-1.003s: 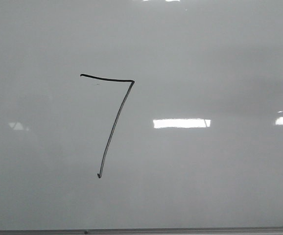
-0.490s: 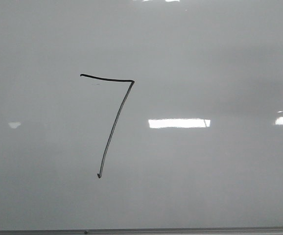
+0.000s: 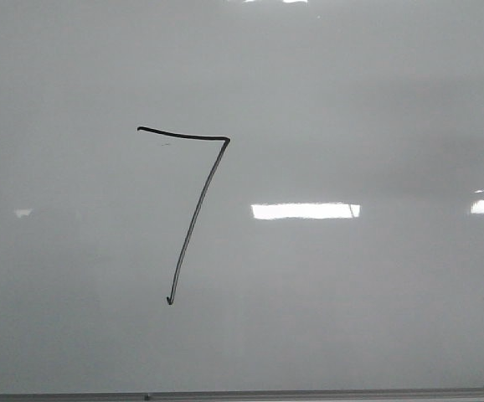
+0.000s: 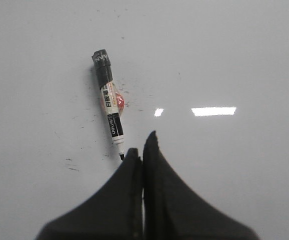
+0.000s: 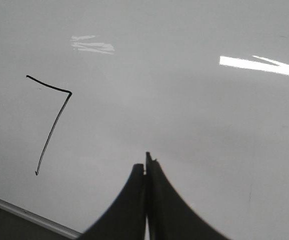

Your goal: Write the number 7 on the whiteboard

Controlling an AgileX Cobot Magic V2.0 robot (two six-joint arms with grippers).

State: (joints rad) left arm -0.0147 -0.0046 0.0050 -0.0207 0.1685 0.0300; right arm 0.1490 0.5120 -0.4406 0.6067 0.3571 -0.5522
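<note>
While both black grippers hold nothing, the thin black marker-line number 7 (image 3: 193,201) stands finished on the large glossy pale grey-white whiteboard (image 3: 376,318), left of centre in the front view, with a short top stroke joined to a long slanting downstroke. Bright rectangular light reflections (image 3: 306,211) lie to its right, and a thin grey metal edge (image 3: 326,394) runs along the bottom of the frame. The left gripper (image 4: 143,145) has its dark fingers pressed together, empty, over the board; a black-and-white marker pen (image 4: 110,110) lies flat on the board, its bare tip just beside the fingertips. The right gripper (image 5: 145,162) is likewise closed on nothing, with the 7 at the left of that frame.
</note>
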